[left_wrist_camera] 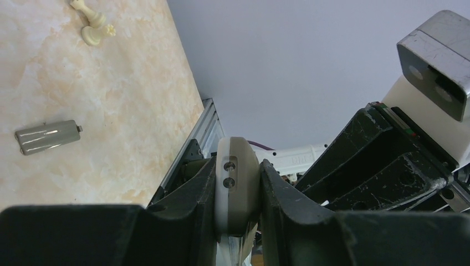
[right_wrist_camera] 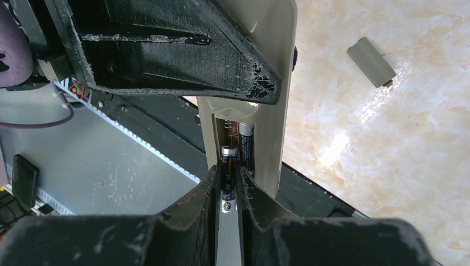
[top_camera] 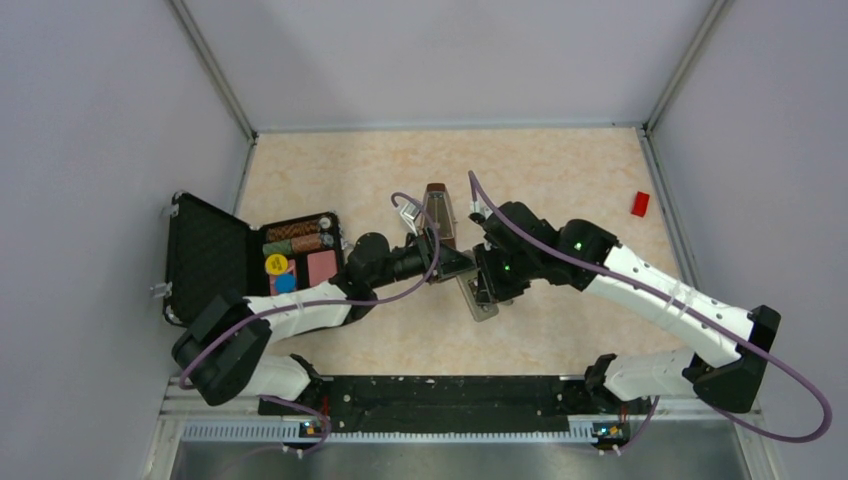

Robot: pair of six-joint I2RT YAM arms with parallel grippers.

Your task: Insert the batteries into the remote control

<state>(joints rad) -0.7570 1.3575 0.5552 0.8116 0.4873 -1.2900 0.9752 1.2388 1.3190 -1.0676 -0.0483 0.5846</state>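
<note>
**Q:** Grey plastic, edge-on in your left gripper (left_wrist_camera: pixel 238 191): is that the remote control (right_wrist_camera: pixel 274 124)?

**A:** Yes. My left gripper is clamped shut on the remote control, gripping it across its thickness. It seems to be raised off the worktop (right_wrist_camera: pixel 388 166), with the opened back turned toward my right arm.

**Q:** Where are the batteries?

**A:** The seated battery (right_wrist_camera: pixel 247 147) lies in the farther slot of the compartment. The loose battery (right_wrist_camera: pixel 228 166) is pinched between the fingers of my right gripper (right_wrist_camera: pixel 228 197), in the nearer slot.

**Q:** How do they line up?

**A:** The loose battery's long axis runs along the remote's length. It is parallel to the seated battery, just beside it, and straight ahead of my fingertips. Its far end points at the spring end of the slot. I can't tell whether it has bottomed out there.

**Q:** Which arm makes the move?

**A:** The right one, I judge, since it is already on the battery. The left only braces. The push should go along that shared axis and then down into the slot. A skewed push could pop the battery out sideways.

**Q:** And the battery cover (right_wrist_camera: pixel 371 62)?

**A:** It lies flat on the worktop, well apart from both grippers.
</note>
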